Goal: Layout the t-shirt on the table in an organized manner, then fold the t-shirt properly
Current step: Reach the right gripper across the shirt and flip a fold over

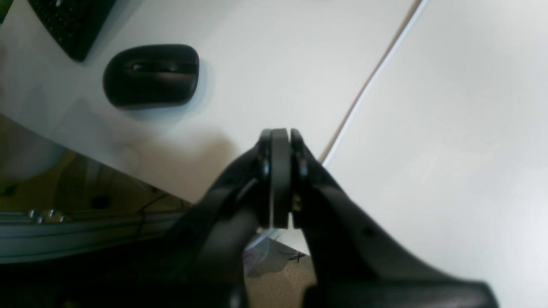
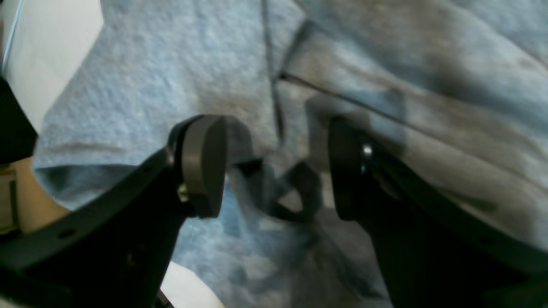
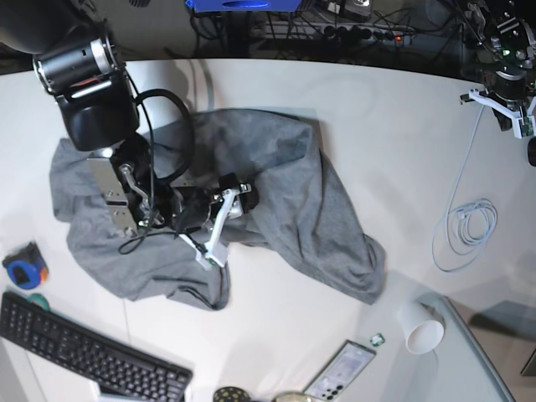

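right claw: The right claw (image 2: 276, 171) is spread fairly wide, with nothing pinched in it. Its two black fingers stand apart, low over the cloth.
t-shirt: The grey t-shirt (image 3: 285, 184) lies right under this claw in a crumpled heap, not laid flat yet. In the base view it spreads out to both sides of the claw.
fold under the claw: Between the fingers a dark little fold or seam of the cloth (image 2: 295, 192) pokes up. It looks close to the fingers, but I cannot tell if it touches them.
table: The white table (image 3: 335, 92) shows bare past the shirt, beyond the claw.
left claw: The left claw (image 1: 280, 179) is pressed shut with nothing in it. It hangs over bare table, far from the shirt, with a black mouse (image 1: 152, 75) beyond its tip.
how the shirt feels: I think it is soft, light and floppy. It will sag and bunch when lifted, and it will not break.
where to grab: A hem, sleeve edge or shoulder seems best, so that one layer comes up. Grabbing the middle lump would likely lift many layers together.
what could go wrong: The thin cloth may slip out of a loose pinch.
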